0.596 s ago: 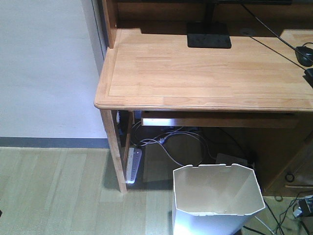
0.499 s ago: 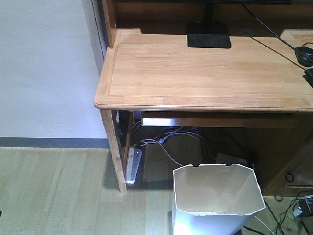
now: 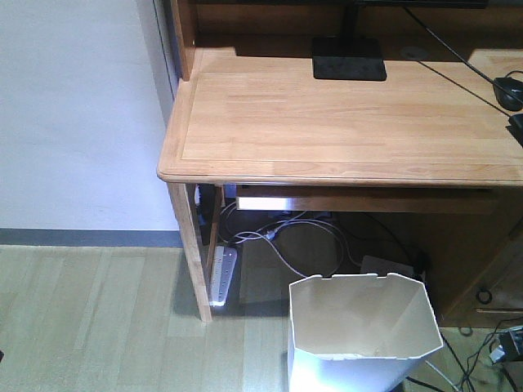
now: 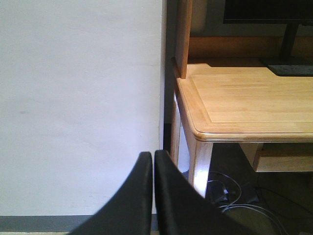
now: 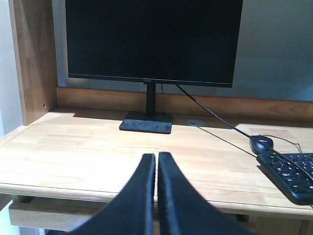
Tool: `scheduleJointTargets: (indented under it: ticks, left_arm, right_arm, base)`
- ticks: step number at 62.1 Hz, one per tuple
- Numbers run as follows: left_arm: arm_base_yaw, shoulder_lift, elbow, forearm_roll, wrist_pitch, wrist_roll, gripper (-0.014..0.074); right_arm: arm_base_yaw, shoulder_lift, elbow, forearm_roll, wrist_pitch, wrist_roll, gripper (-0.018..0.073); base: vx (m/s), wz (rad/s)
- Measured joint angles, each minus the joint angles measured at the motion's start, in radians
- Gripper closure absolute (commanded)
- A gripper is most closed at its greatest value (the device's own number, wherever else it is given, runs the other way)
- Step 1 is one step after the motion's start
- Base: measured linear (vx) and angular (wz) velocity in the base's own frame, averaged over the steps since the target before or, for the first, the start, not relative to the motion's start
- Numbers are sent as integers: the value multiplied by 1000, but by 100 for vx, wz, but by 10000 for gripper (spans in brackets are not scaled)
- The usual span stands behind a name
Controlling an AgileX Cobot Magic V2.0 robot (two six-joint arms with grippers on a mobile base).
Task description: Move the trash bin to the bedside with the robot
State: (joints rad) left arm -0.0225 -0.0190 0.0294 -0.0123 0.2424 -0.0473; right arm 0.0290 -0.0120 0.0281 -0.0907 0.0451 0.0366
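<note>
The white trash bin (image 3: 359,331) stands on the floor in front of the desk's knee space, at the lower right of the front view, empty and cream inside. No bed shows in any view, so the bedside is out of view. My left gripper (image 4: 153,155) is shut with nothing between its black fingers, held in the air facing the white wall beside the desk's left corner. My right gripper (image 5: 157,156) is also shut on nothing, level with the desk's front edge and pointing at the monitor. Neither gripper appears in the front view.
A light wooden desk (image 3: 327,122) fills the upper right, its left leg (image 3: 189,249) beside a white power strip (image 3: 222,276) and tangled cables. On the desk are a black monitor (image 5: 151,41), mouse (image 5: 261,143) and keyboard (image 5: 291,174). A white wall (image 3: 78,114) stands left.
</note>
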Motion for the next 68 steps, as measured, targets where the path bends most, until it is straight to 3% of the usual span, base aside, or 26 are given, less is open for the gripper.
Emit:
scheduleJointTargets:
  ticks: [30, 48, 58, 68]
  left_arm:
    - [0, 0, 0, 0, 0, 0, 602]
    - [0, 0, 0, 0, 0, 0, 602]
    - [0, 0, 0, 0, 0, 0, 602]
    - [0, 0, 0, 0, 0, 0, 602]
  right_arm:
    - [0, 0, 0, 0, -3, 0, 570]
    - [0, 0, -4, 0, -94, 0, 570]
    - [0, 55, -88, 9, -89, 0, 570]
    - [0, 235, -227, 37, 2, 0, 570]
  base:
    - [0, 0]
    - [0, 0]
    - [0, 0]
    - [0, 0]
